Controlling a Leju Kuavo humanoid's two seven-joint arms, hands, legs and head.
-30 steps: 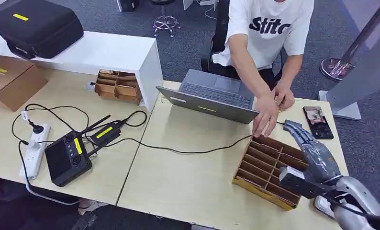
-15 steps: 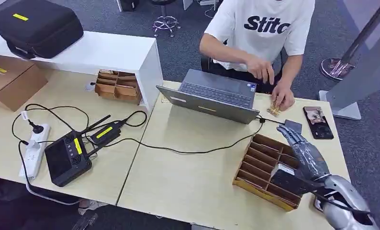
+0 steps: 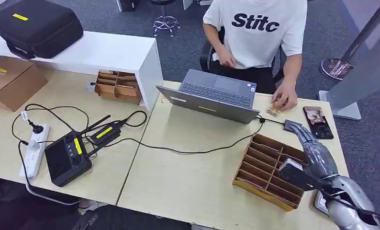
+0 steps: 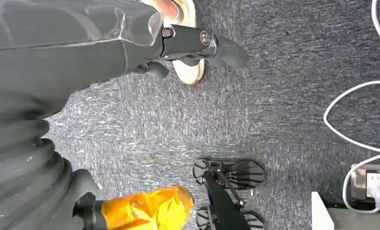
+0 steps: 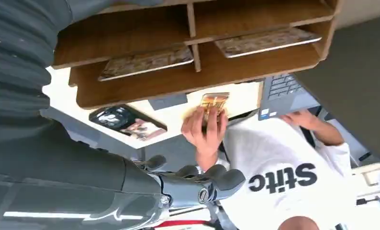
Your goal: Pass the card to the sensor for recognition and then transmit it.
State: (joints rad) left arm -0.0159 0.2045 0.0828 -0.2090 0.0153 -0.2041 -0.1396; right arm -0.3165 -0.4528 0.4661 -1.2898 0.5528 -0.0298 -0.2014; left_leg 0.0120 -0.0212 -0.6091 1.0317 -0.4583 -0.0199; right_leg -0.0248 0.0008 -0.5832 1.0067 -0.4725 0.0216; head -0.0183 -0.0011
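Observation:
My right hand hovers over the far right end of the wooden slotted box, fingers stretched out and apart, holding nothing. In the right wrist view two patterned cards lie in the box's slots, with my fingers below them. A person's hand rests on a gold card on the table behind the box. The small dark sensor pad lies just beyond my fingertips. My left hand hangs over the carpet, holding nothing.
A phone lies right of the sensor. An open laptop stands behind the box, its cable running across the table. At the left lie a black controller and a power strip. The person sits behind the table.
The person's other hand has drawn back from the box's far corner, past the laptop, to the body. My right hand has shifted slightly right over the box.

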